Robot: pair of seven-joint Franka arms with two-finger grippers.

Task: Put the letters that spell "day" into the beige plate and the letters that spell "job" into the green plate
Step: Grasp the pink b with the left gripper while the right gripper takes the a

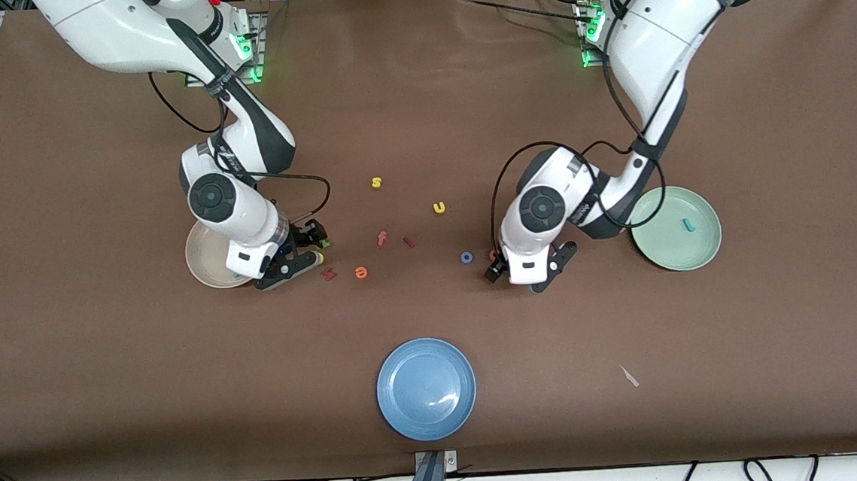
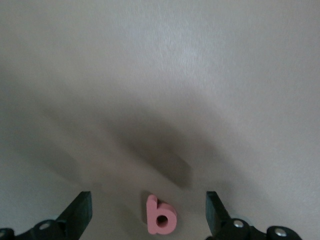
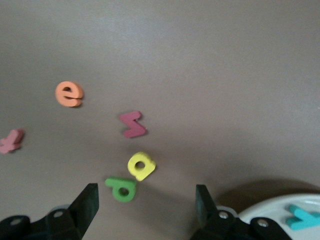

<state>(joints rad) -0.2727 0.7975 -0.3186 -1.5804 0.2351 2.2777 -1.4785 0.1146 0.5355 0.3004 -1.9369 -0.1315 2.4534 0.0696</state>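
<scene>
Nearest the front camera sits the blue plate [image 1: 426, 388], which has no part in this job, with a pale scrap [image 1: 629, 376] on the table toward the left arm's end

Farther back both arms are down at work. The left gripper [image 2: 148, 197] hangs low over the salmon "b" [image 2: 161, 216], jaws spread wide with the letter lying flat between them, untouched. The blue "o" [image 1: 466, 257] lies just beside it, toward the middle of the table. The green plate [image 1: 656, 255] is near, toward the left arm's end, and already has the teal "j" [image 1: 687, 225] in it.

The right gripper [image 3: 145, 195] stands open and empty too, over the green "d" [image 3: 121, 189] and yellow "a" [image 3: 141, 165], which lie touching each other just beside the beige plate [image 3: 270, 210]. The teal "y" [image 3: 303, 217] is in that plate already. A dark red letter [image 3: 132, 124], the orange "e" [image 3: 69, 94] and the pink "f" [image 3: 11, 140] lie close by, with the yellow "u" [image 1: 439, 208] and "s" [image 1: 376, 182] farther off.

To my eye these foam letters will weigh next to nothing and squash easily, so a gentle pinch should do. I'd take the "b" across its upright stem, pressing down to the table first. The "d" wants the same, though its neighbour may get dragged along
</scene>
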